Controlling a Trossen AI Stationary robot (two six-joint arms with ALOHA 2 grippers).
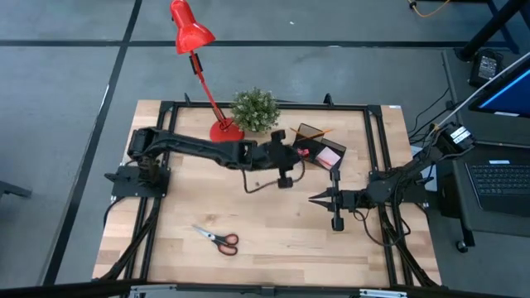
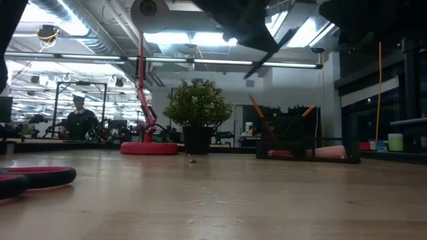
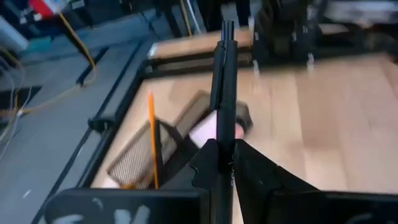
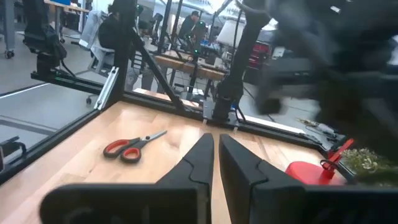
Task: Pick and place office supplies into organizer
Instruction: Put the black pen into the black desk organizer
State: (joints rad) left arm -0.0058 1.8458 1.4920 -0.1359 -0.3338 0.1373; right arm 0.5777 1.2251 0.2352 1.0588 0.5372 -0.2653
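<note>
Over on the left of the wooden surface (image 1: 273, 240), the red-handled scissors (image 1: 219, 238) lie flat and untouched, well apart from both arms.

Moving toward the middle, the left gripper (image 1: 286, 165) hangs above the surface just beside the black organizer (image 1: 319, 147), its jaws clenched on a thin black pen (image 3: 222, 93) that sticks out straight ahead of them. From the left wrist view the pen points toward the mesh organizer, where an orange pencil (image 3: 152, 137) already stands and a pink sticky-note pad (image 1: 329, 156) lies at its near side. The red desk lamp (image 1: 199, 58) and the small potted plant (image 1: 254, 109) stand behind, clear of the work.

So the step in hand looks like carrying the pen to the organizer. The next move, I would judge, calls for tilting the pen tip down over an open compartment and lowering it past the wall before the jaws let go; released too high or too flat, it may bounce out.

On the right, the right gripper (image 1: 321, 199) waits high over the surface, jaws closed together on nothing, pointing toward the scissors.
</note>
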